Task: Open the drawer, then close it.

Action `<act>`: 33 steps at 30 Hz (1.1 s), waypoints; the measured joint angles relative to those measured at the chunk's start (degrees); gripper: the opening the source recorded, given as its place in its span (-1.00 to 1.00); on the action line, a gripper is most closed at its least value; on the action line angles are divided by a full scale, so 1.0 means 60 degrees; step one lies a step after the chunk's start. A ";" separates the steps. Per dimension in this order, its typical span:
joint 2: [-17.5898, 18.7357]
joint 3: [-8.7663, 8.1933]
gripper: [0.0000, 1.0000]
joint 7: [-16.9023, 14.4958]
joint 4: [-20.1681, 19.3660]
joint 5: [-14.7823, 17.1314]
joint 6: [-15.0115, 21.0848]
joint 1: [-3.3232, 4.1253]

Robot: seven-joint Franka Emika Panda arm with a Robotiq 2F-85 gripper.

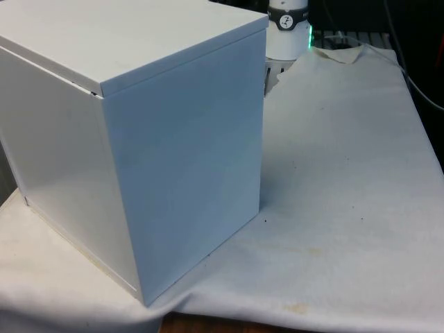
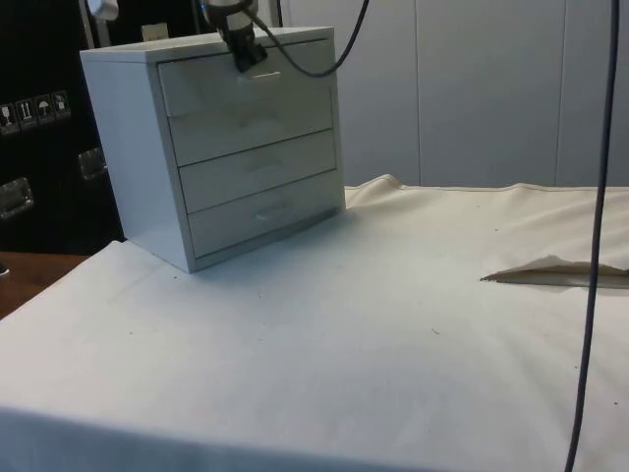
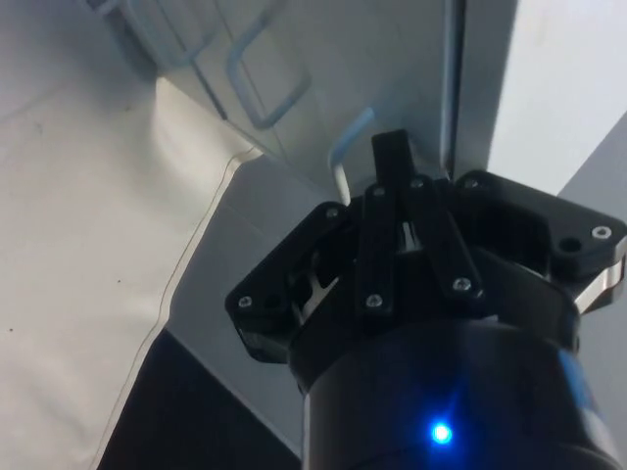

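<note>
**Gripper at top drawer's handle, drawer slightly open**

Stood on the white cloth (image 1: 347, 208), towards the front view's left: a white chest of drawers (image 1: 187, 159), back and one side turned to that camera. Seen from the side view as four drawers stacked, the lower fronts flush with the carcass, the top one pulled out a little. Placed near the table's far corner in that view, against dark cabinets.

Hung at the top drawer (image 2: 295, 74), just under the chest's upper edge: the black gripper (image 2: 246, 61), pointed down at the drawer's front beside its handle (image 2: 263, 73). Trailed away over the chest's top: a dark cable (image 2: 324, 59).

From the wrist view, found the fingers (image 3: 390, 152) drawn narrow, nearly together, with the pale handle (image 3: 340, 162) just beside the tip. Could not tell whether that handle was actually pinched or merely touched. Ranged further off along the same front: the handles of the lower drawers (image 3: 260, 88).

Noted well apart from the chest: a raised fold in the cloth (image 2: 560, 273).
</note>
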 measured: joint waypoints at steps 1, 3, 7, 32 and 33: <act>0.0000 0.0000 -1.00 0.0000 0.0000 0.0000 0.0000 0.0000; 0.0134 -0.0038 -1.00 0.0000 0.0095 0.0029 0.0076 -0.0038; 0.0229 -0.0048 -1.00 0.0000 0.0172 0.0067 0.0086 -0.0057; -0.1089 0.0439 -1.00 0.0048 -0.0487 -0.0277 -0.1089 0.0191; -0.1175 0.0477 -1.00 0.0048 -0.0535 -0.0296 -0.1155 0.0201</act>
